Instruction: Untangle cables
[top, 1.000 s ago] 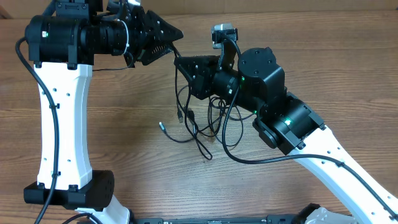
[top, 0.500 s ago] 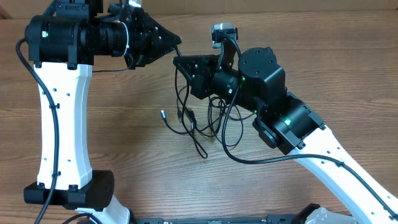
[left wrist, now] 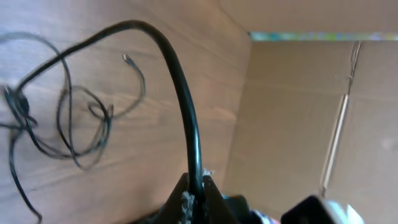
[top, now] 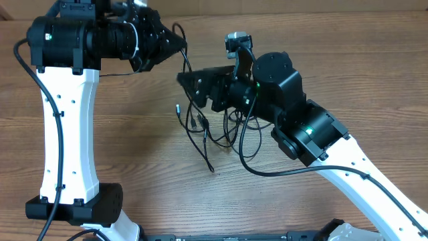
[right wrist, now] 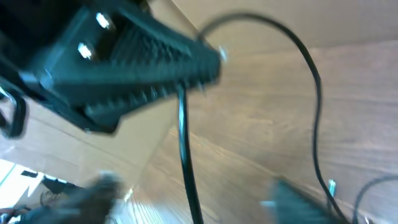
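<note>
While left tool [left wrist: 193,190] clamps cable [left wrist: 185,106], right tool [top: 190,79] gapes

The table [top: 374,80] is brown wood with visible grain, smooth and matt. The cables [top: 202,128] have a black, slightly glossy plastic sheath; some tips are silver metal. The left end effector [right wrist: 211,62] looks like matt black plastic, ribbed on the inner faces. The arm links [top: 63,134] are glossy white plastic. The wall [left wrist: 298,124] is matt brown cardboard.

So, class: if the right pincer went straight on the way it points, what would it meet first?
Probably the thin black flexible cable hanging from the shut left pincer; depth is unclear.
</note>
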Motion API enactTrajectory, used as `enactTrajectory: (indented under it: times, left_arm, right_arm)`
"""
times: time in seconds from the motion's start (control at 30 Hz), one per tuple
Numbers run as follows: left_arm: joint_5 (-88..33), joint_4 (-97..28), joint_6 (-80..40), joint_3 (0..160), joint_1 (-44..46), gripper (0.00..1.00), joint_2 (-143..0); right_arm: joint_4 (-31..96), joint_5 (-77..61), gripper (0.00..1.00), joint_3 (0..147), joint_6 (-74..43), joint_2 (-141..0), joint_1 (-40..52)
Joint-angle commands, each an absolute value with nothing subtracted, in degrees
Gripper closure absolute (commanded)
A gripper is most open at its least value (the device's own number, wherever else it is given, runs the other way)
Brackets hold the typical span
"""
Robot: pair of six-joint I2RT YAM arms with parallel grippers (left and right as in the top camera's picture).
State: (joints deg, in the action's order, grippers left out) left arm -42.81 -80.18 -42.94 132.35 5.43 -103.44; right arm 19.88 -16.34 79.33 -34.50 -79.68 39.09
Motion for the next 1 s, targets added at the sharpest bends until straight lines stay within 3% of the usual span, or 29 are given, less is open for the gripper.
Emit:
enactTrajectory:
  times: [0.0,0.3,0.47,0.63,0.83,0.97]
  left_arm:
    - [-39.9,-76.3,-41.1,133.8,3.8,0.96,-102.8]
    - [-40.5,-68.2,-50.4,146.4,-4.4,0.96,-102.2]
    - [-38.5,-61.4,-52.9,147.3,-10.9,0.96,-102.3]
    - [-15.0,-74.8,-50.5,147.3,-11.9,0.96,-102.4]
    - [-23.4,-71.5,-28.1,147.3,-11.6,0.96,-102.8]
    - [-32.7,-68.4,-21.8,147.3,-11.3,0.96,-104.3]
  right_arm:
    - [22.6,-16.3,0.0,79.5,-34.7,-79.8,39.2]
    - [35.0,-6.9,0.0,79.5,-34.6,-79.8,39.2]
    - [46.7,9.3,0.0,79.5,-34.5,-79.9,39.2]
    - [47.6,18.1,0.0,79.2,-34.5,-80.3,37.9]
    - [53.7,19.2,0.0,79.1,-34.5,-80.4,26.4]
    - [56.8,19.2,0.0,79.1,-34.5,-80.4,20.6]
